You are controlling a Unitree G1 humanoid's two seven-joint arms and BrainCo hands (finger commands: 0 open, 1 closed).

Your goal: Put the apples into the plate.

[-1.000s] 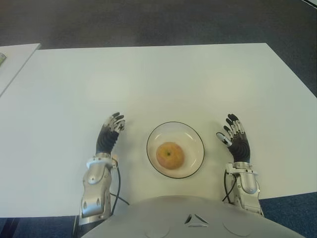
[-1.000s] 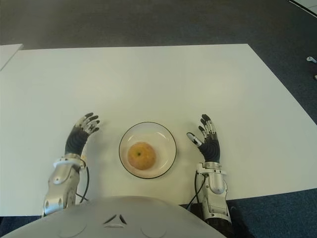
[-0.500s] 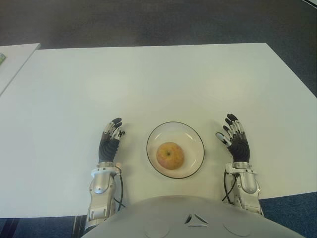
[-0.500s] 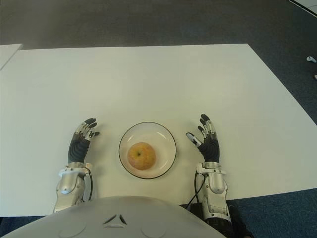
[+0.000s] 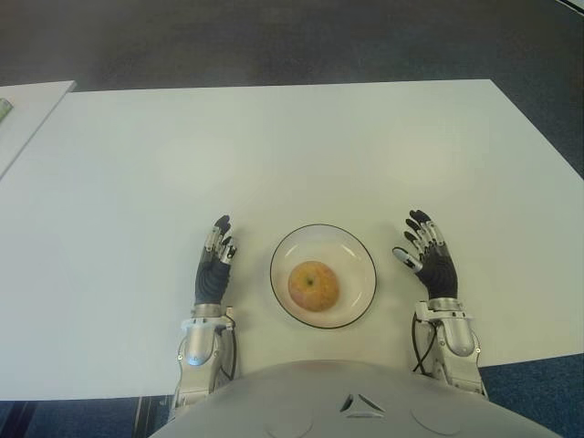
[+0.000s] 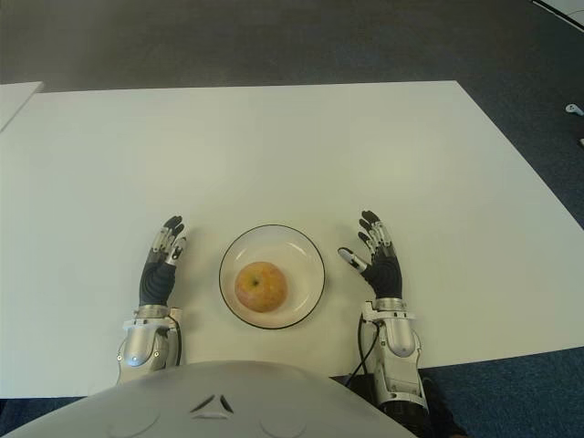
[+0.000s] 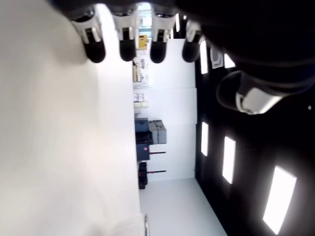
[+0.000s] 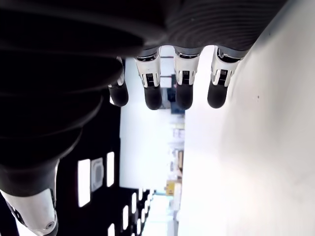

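Observation:
A yellow-red apple point(image 5: 313, 286) lies inside the clear, dark-rimmed plate point(image 5: 359, 256) on the white table point(image 5: 292, 155), close to its near edge. My left hand point(image 5: 217, 260) shows just left of the plate, fingers straight and spread, holding nothing. To the plate's right is my right hand point(image 5: 427, 257), fingers likewise extended and empty. In the left wrist view the fingers point(image 7: 123, 37) of the left hand are stretched out beside the table top. The right wrist view has that hand's fingertips point(image 8: 183, 91) held straight too.
The corner of a second white table point(image 5: 23, 109) shows at the far left, across a narrow gap. Dark carpet point(image 5: 274, 41) lies beyond the table's far edge and to its right.
My left hand has drawn back toward my body and swung right, closer to the plate, with its fingers now pointing straight ahead. The right hand, plate and apple have barely moved.

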